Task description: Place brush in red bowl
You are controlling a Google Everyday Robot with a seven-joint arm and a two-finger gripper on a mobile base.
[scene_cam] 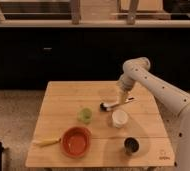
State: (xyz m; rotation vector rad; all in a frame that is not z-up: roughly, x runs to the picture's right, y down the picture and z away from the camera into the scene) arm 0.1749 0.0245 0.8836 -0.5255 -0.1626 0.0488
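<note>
Presently the task stands undone: the brush (119,103) lies flat on the wooden table (68,97), to the right of centre and towards the far side, and has not been lifted. The red bowl (76,142) sits near the front edge on the left, well apart from the brush, and nothing is seen inside it. The gripper (122,94) hangs just over the middle of the brush handle, pointing downward from the bent arm. Whether it is open or closed cannot be told, nor whether it touches the handle. In my judgement the work is at the approach stage, so the grasp, the lift, the carry across the table to the front left and the release over the bowl all remain. The brush is slim, with a long white handle running up and to the right and a small dark head at the lower left end, pointing roughly towards the green cup (85,115). A white cup (119,118) stands just in front of the handle, near enough that a low carry might clip it. A dark cup (131,145) stands near the front right, and a yellowish elongated object (47,142) lies just left of the bowl.
</note>
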